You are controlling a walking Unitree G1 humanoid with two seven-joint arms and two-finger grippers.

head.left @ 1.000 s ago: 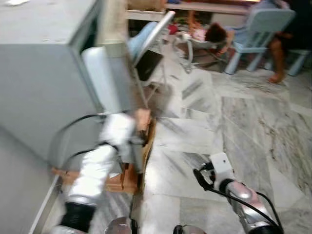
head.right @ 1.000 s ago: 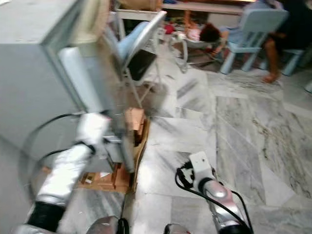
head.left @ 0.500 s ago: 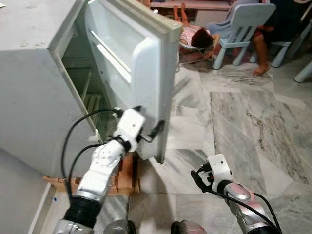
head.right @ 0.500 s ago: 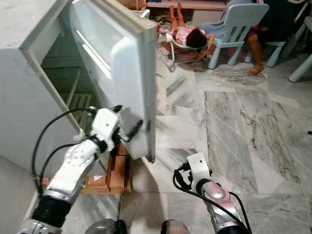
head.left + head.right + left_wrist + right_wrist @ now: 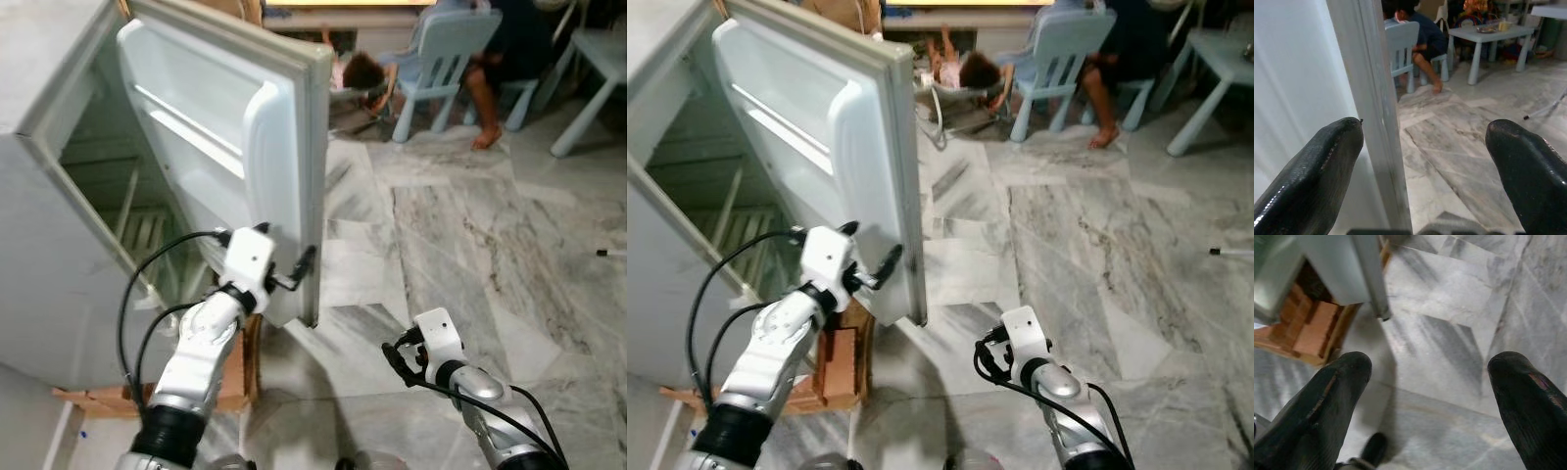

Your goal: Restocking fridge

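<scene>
Door (image 5: 245,147) of the fridge (image 5: 59,255) stands open; left gripper (image 5: 1420,166) spread astride its edge, right gripper (image 5: 1425,396) spread wide, low over marble floor (image 5: 470,255).

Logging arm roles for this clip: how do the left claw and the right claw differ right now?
The left claw is raised at the fridge door, its fingers straddling the door's free edge; the right claw hangs low over the marble floor, touching nothing. The left arm reaches forward; the right is bent close to the body. Both are open and empty.
</scene>
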